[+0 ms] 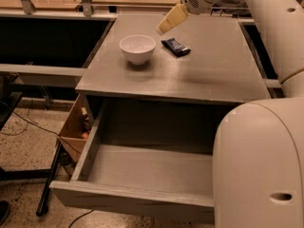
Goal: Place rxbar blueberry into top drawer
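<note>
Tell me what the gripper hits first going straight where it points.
The gripper, above the cabinet top, points down-left; probably bare top between white bowl and rxbar blueberry, possibly the bowl's rim, depth unclear.

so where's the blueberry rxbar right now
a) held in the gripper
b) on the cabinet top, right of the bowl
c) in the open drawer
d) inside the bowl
B: the rxbar blueberry lies flat on the cabinet top beside the white bowl; the gripper hangs close by, without the bar.
</note>
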`<state>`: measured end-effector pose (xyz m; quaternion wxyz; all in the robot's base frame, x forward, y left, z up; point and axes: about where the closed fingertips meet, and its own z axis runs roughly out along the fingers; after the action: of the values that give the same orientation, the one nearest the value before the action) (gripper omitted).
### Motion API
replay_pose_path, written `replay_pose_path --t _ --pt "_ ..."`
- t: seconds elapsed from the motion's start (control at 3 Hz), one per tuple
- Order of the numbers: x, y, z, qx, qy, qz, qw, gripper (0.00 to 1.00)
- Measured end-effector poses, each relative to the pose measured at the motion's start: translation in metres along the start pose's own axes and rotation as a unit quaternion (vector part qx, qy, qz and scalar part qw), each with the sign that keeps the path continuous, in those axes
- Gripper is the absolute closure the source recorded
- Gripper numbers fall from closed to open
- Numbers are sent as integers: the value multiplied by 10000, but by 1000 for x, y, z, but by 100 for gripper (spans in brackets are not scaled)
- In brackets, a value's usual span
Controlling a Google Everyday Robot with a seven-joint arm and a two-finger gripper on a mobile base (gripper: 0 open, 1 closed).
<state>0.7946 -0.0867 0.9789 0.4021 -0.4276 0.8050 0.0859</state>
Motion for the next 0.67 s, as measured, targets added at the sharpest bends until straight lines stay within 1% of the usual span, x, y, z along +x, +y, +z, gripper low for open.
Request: replay_pose_path --t 0.33,0.67 --pt "18 -3 32 -13 121 60 9999 0" --pt "39 -12 49 39 144 193 9997 0"
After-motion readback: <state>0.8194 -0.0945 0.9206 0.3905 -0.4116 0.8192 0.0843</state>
